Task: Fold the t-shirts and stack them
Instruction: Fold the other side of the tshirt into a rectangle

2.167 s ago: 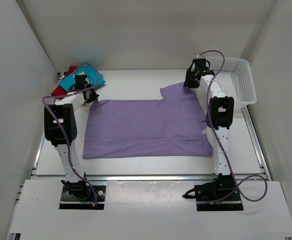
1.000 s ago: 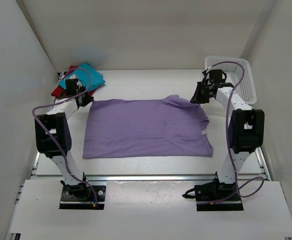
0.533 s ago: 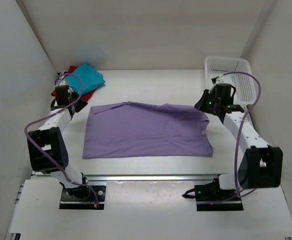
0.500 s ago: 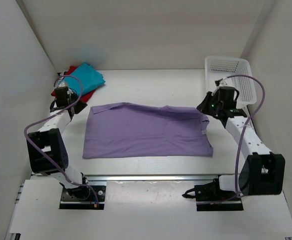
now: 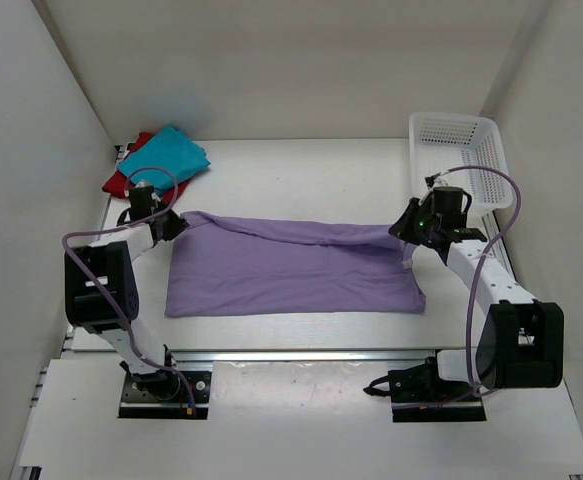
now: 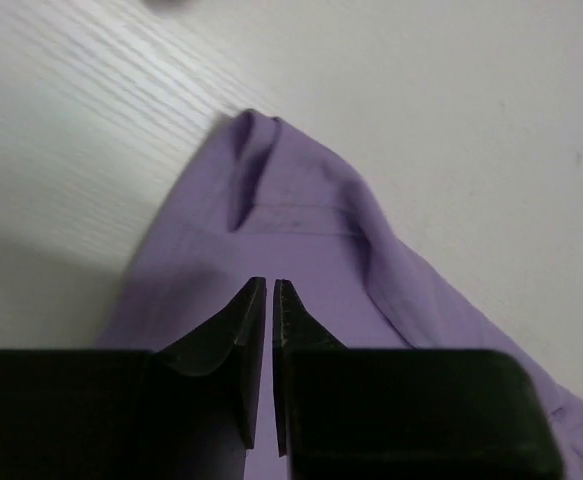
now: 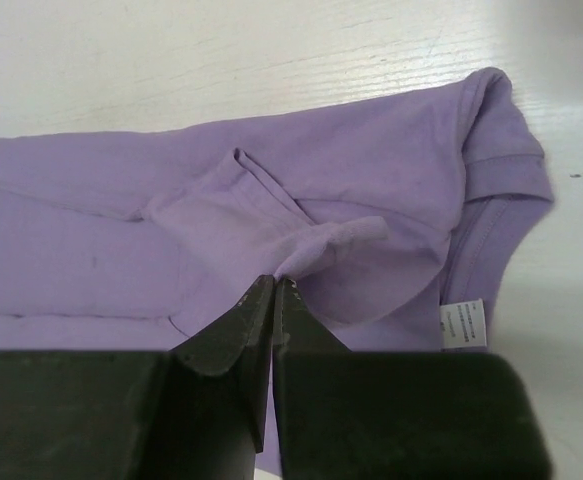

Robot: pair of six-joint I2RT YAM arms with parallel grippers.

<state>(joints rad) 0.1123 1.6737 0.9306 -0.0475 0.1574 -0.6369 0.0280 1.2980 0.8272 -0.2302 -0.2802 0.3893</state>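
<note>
A purple t-shirt (image 5: 291, 270) lies spread on the table, its far edge folded toward the near side. My left gripper (image 5: 171, 225) is shut, empty, above the shirt's far left corner; in the left wrist view the gripper (image 6: 269, 285) has its jaws closed above purple cloth (image 6: 301, 230). My right gripper (image 5: 403, 228) is shut on the far right part of the shirt; in the right wrist view the gripper (image 7: 273, 283) pinches a tuft of purple cloth (image 7: 331, 240), next to the collar with its white label (image 7: 463, 322).
A teal shirt (image 5: 163, 158) lies on a red shirt (image 5: 121, 180) at the far left corner. A white plastic basket (image 5: 466, 155) stands at the far right. White walls close in the table on three sides.
Both grippers have drawn the shirt's far edge toward the near side, folding it over. The sleeve that lay flat at the far right corner is now folded in.
</note>
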